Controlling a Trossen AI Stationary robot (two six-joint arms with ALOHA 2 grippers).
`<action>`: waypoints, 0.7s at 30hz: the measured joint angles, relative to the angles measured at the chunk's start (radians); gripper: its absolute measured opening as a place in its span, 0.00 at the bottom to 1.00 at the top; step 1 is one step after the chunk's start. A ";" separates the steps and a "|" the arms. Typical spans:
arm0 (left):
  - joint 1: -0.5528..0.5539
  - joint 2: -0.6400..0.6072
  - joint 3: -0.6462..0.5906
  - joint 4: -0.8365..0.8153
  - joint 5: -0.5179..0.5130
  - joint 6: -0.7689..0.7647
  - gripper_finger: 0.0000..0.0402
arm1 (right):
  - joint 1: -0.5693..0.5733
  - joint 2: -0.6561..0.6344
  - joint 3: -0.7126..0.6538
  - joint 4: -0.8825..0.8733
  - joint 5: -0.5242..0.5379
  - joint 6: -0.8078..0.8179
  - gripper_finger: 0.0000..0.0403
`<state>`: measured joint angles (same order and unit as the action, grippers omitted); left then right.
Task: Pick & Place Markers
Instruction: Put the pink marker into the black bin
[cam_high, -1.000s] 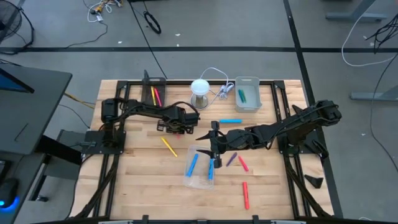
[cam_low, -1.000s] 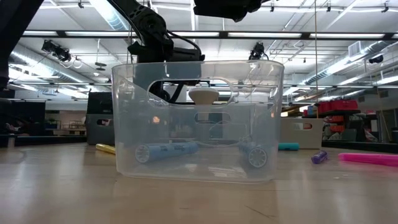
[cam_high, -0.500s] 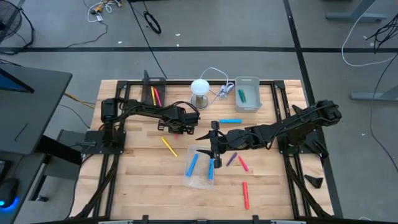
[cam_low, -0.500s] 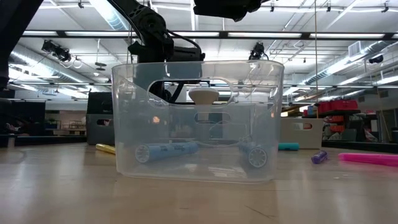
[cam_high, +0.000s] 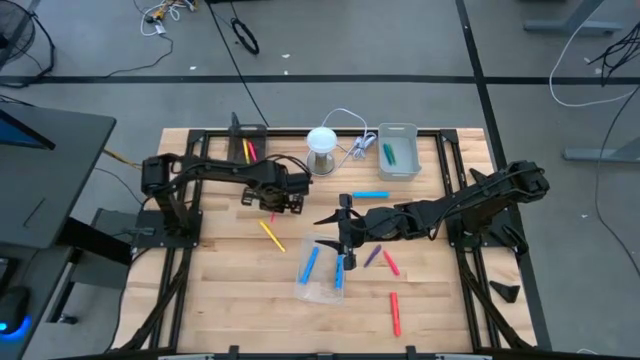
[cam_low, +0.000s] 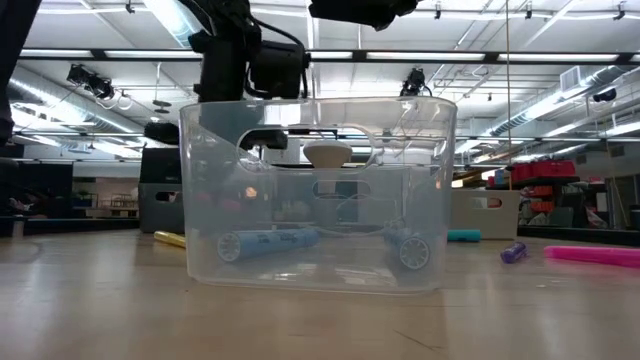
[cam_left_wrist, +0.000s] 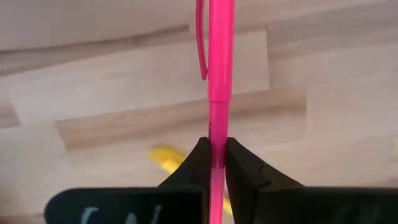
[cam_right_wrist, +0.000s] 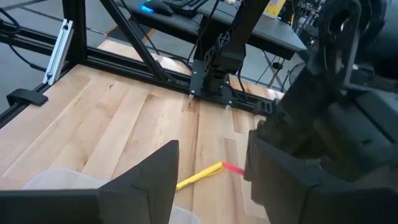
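Wooden slatted table: left gripper pinches slim pink marker near its middle; slippage likely. Right gripper spread above clear plastic tray.

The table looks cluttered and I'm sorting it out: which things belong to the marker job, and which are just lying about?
Job:
pink marker pinched in the left end effector
yellow marker
blue markers in the clear bin
red marker
grey bin

Lying about:
white lamp
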<state>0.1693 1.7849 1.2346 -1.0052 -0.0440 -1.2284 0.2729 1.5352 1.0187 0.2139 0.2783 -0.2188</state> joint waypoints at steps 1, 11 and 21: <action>0.004 -0.010 0.000 -0.013 0.001 0.004 0.07 | 0.000 0.000 0.000 0.000 0.000 0.000 0.51; 0.042 -0.141 0.001 -0.138 -0.030 0.031 0.06 | 0.000 0.000 0.000 0.003 0.000 -0.004 0.51; 0.045 -0.295 0.002 -0.281 -0.055 -0.010 0.06 | 0.000 0.000 0.000 0.015 0.001 -0.004 0.51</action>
<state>0.2138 1.4896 1.2362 -1.2863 -0.0989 -1.2382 0.2728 1.5352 1.0187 0.2292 0.2790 -0.2230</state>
